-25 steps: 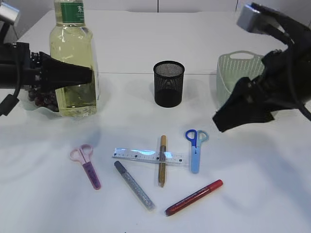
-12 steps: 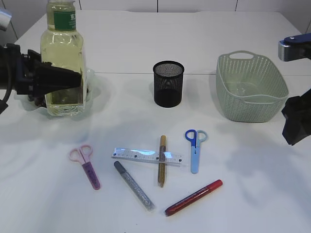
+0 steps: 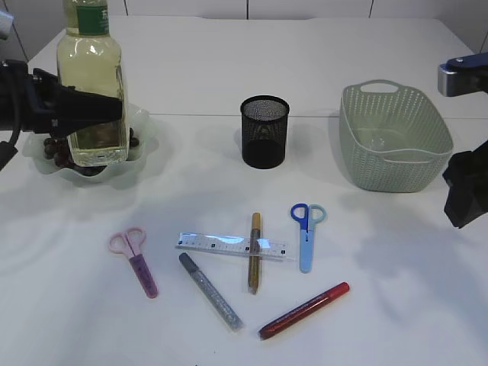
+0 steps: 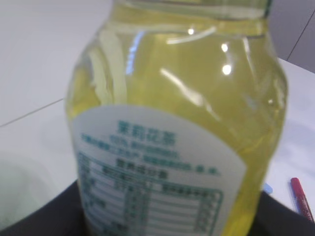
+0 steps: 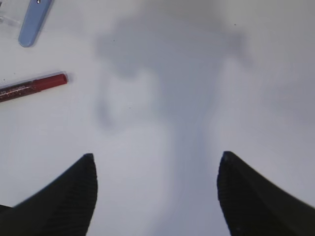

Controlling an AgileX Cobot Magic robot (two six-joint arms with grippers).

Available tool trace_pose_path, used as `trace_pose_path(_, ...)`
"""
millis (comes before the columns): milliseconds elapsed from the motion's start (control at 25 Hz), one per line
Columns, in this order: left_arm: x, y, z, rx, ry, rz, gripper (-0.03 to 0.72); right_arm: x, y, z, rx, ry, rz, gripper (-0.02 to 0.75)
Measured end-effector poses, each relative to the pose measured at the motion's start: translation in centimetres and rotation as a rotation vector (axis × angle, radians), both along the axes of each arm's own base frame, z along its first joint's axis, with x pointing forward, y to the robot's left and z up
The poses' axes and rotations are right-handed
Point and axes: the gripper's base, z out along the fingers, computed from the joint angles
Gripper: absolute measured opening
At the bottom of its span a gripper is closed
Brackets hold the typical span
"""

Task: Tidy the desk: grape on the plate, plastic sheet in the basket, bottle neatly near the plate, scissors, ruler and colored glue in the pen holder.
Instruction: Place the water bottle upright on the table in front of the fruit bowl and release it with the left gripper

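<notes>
Left gripper [image 3: 95, 114] clamps the bottle [image 3: 90, 80] of yellow liquid upright over the plate [image 3: 145, 149] of grapes [image 3: 55, 149] near the counter's left edge; whether the base touches the plate cannot be told; a clean finish, one judges, means carrying it level to bare counter just beside the plate, lowering until it stands, then releasing; right gripper [image 5: 156, 196] hangs spread and empty near the right edge, beside the basket [image 3: 396, 137]; scissors, ruler and glue pens lie toward the front edge, the pen holder [image 3: 264, 131] mid-counter; white counter [image 3: 366, 305], pale wall panels behind.
</notes>
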Motion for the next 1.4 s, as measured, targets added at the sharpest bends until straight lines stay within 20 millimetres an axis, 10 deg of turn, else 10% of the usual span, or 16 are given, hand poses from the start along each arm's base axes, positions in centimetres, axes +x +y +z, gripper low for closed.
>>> trace_pose_path(1400, 4.5, -2.4, -12.5, -0.035, -0.134, 0.148, 0.432, 0.2, 0.0, 0.1, -0.005, -0.027, 0.010, 0.583)
